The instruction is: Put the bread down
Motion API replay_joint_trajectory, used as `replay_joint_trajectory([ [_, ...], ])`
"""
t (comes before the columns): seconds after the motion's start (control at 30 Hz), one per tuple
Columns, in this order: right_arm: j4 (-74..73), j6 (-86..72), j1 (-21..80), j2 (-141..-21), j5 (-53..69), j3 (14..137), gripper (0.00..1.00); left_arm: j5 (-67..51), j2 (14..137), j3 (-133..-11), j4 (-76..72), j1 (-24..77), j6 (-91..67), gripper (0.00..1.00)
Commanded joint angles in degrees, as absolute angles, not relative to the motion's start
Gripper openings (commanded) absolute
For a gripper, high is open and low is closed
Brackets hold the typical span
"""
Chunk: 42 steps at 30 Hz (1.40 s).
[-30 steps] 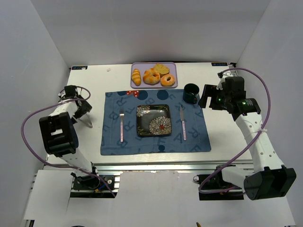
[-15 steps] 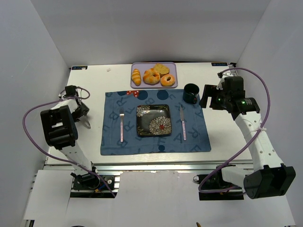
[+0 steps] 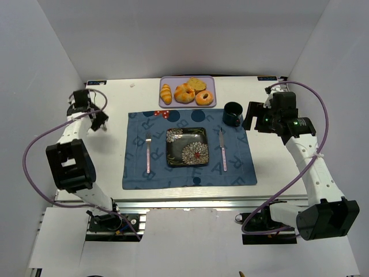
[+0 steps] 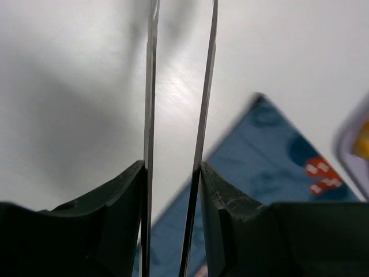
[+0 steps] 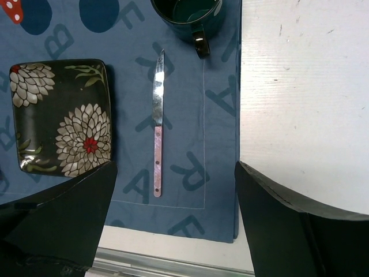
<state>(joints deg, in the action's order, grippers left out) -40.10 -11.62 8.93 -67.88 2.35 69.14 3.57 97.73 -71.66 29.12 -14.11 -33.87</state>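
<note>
while bread [image 3: 166, 94] sits at tray [image 3: 214, 92] left end, l tool [image 4: 183, 34] barely spread by mat [image 3: 138, 173], r tool [image 5: 176, 173] spread wide

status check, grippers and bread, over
Left gripper partly closed, holding metal tongs, over the table near the placemat corner. Right gripper wide open, empty, beside the mug. Bread on the tray, ungripped. Donut close beside it.

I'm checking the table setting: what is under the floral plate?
The blue placemat shows all around the plate, so it lies beneath; whatever else is under the plate is covered.
</note>
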Motion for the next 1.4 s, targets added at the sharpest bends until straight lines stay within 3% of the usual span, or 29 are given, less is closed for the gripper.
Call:
replay_joint_trajectory([
  [0.0,-37.97,-13.27,9.05,-67.94,3.52,70.67,0.89,-2.54,92.02,-78.74,30.93,-9.16,-34.28,0.50],
  [0.17,-37.53,-14.32,8.97,-67.33,3.69,70.66,0.89,-2.89,97.71,-90.84,38.22,1.29,-29.98,0.52],
  [0.57,-38.32,-13.98,9.05,-64.42,1.50,70.31,0.89,-5.54,121.19,-120.31,49.92,10.98,-22.76,0.55],
  [1.37,-37.88,-13.53,9.05,-63.98,1.49,68.29,0.89,-6.15,121.38,-118.30,45.79,13.45,-25.93,0.55],
])
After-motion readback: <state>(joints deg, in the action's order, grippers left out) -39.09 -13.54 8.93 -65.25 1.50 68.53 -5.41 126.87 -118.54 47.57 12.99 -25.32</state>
